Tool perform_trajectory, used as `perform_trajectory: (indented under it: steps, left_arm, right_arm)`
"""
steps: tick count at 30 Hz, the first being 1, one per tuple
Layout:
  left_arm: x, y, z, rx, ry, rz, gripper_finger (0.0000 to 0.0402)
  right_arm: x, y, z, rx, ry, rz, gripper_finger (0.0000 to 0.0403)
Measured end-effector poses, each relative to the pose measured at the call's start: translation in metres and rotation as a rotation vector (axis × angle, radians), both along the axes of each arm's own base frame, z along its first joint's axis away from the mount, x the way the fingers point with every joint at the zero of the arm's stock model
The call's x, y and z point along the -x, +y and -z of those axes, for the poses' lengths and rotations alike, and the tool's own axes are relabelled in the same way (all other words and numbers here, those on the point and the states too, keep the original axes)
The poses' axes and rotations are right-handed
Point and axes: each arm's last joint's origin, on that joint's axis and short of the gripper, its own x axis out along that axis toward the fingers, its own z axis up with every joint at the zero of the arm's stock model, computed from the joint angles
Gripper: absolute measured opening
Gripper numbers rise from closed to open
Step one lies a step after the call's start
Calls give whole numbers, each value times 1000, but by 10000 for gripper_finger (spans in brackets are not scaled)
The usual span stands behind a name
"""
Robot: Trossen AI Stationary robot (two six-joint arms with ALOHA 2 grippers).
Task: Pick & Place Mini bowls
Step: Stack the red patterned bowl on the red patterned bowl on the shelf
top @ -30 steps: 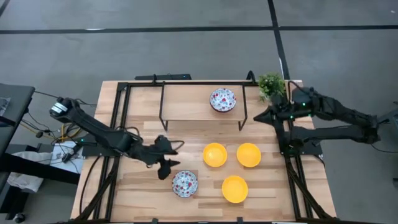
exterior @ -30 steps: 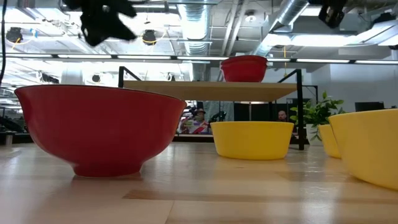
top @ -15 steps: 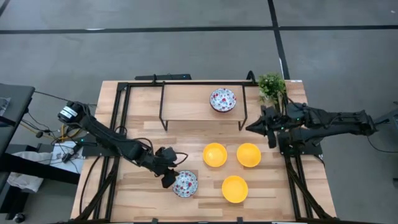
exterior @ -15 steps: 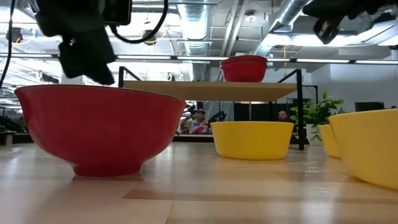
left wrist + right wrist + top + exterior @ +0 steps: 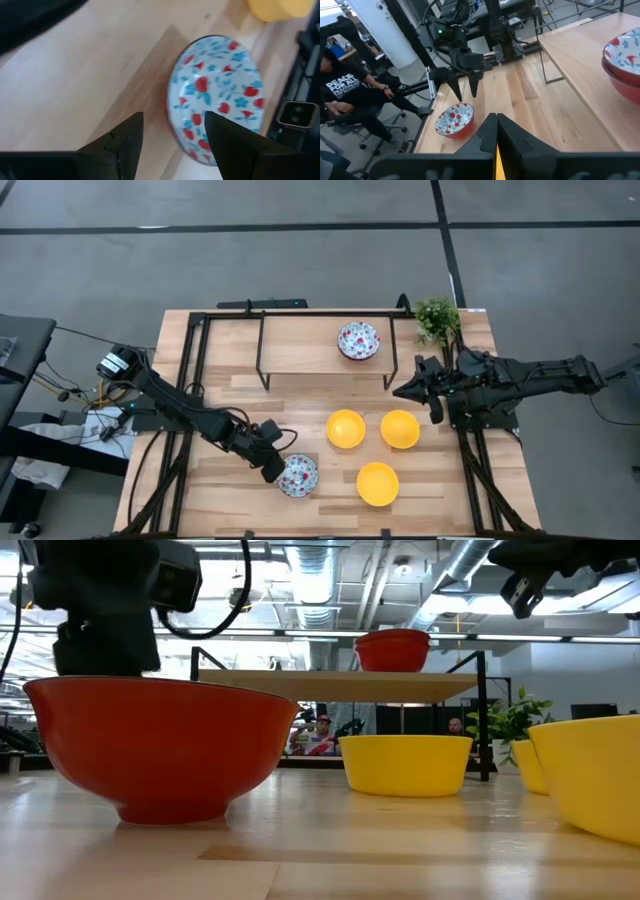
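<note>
From above, the left gripper is hanging over the near-left part of the table, its fingers spread and straddling the left rim of a patterned bowl, not clamped on it. Three yellow bowls are sitting to the right of that: one just up and right, one beside it, one nearer the front edge. Another patterned bowl is resting on the raised shelf at the back, with a green plant at the shelf's right end. The right gripper is hovering off the shelf's right leg, clenched on nothing. At table height, the red outside of the near bowl is filling the left side, the left gripper hanging just behind its rim; a yellow bowl is standing mid-table and the shelf bowl is showing above. The left wrist view is looking down on the patterned bowl, with one finger over its inside and the other outside its rim. The right wrist view is showing its own fingers pressed together, the left gripper above the far patterned bowl, and a seated person beyond the table.
</note>
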Motion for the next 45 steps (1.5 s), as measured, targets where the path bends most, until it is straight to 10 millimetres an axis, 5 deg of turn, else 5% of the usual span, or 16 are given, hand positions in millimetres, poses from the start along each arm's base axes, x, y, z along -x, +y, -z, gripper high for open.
perform_trajectory:
  steps: [28,32,39,45]
  left_arm:
    - [-16,-4,37,200,183,-70,206]
    - [-17,-4,37,206,180,-72,167]
    - [-17,-4,36,210,176,-82,28]
    - [-16,-5,36,231,190,-59,11]
  right_arm:
    - [0,0,0,0,1,-3,0]
    - [0,0,0,0,1,-3,0]
    - [0,0,0,0,2,-3,0]
    - [0,0,0,-1,2,-6,0]
